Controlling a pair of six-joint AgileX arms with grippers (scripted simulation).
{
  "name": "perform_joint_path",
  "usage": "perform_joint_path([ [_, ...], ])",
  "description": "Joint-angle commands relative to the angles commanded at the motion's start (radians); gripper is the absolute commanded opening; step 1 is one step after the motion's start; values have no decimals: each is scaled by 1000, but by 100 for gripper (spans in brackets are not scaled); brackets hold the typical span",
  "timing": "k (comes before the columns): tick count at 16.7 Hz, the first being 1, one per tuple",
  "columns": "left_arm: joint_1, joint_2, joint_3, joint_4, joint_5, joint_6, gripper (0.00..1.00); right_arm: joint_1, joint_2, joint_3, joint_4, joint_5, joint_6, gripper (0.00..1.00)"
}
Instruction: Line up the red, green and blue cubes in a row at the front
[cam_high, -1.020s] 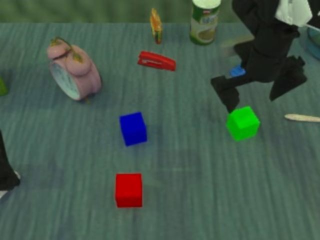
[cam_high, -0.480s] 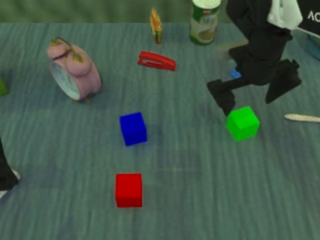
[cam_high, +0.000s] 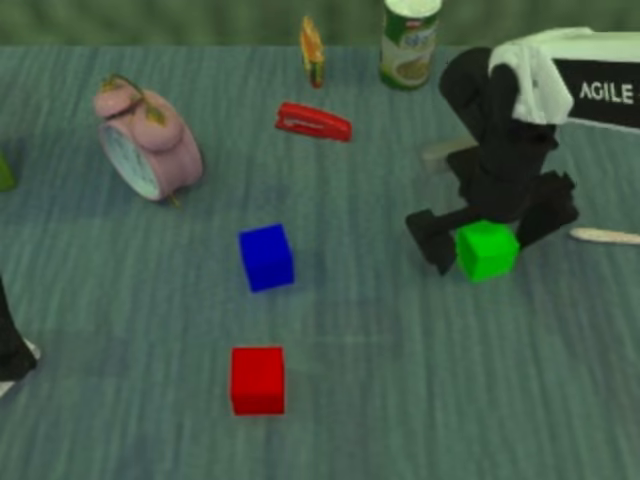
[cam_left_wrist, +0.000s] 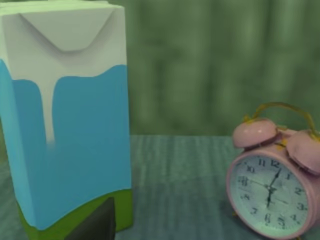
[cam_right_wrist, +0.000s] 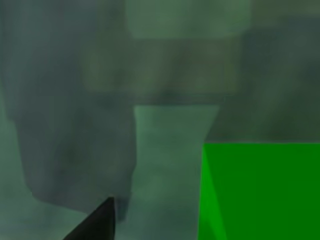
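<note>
Towards the right of the table, the green cube (cam_high: 487, 250) sits between the spread fingers of my right gripper (cam_high: 492, 232), which is open and low over it. One dark finger (cam_high: 435, 240) is to the cube's left, the other to its back right. In the right wrist view the green cube (cam_right_wrist: 260, 190) fills the lower corner beside one fingertip (cam_right_wrist: 102, 222). The blue cube (cam_high: 266, 257) lies mid-table. In front of it, near the front edge, is the red cube (cam_high: 257, 380). My left gripper (cam_high: 10, 345) is parked at the left edge, open.
A pink alarm clock (cam_high: 148, 140) lies at the back left, a red stapler (cam_high: 313, 122) at the back middle, and a can (cam_high: 409, 42) and a small orange packet (cam_high: 313, 50) at the back edge. A pale flat stick (cam_high: 605, 236) lies right of the green cube. A blue-and-white carton (cam_left_wrist: 65, 115) stands near my left gripper.
My right gripper has come down and forward, so its fingers now straddle the green cube instead of hovering behind it. The three cubes and the left arm have not moved.
</note>
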Motion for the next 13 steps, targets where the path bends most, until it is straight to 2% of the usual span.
perform_joint_path([
  [4, 0, 0, 0, 0, 0, 0, 100, 0, 1, -1, 2, 0, 0, 100],
  [13, 0, 0, 0, 0, 0, 0, 100, 0, 1, -1, 2, 0, 0, 32],
])
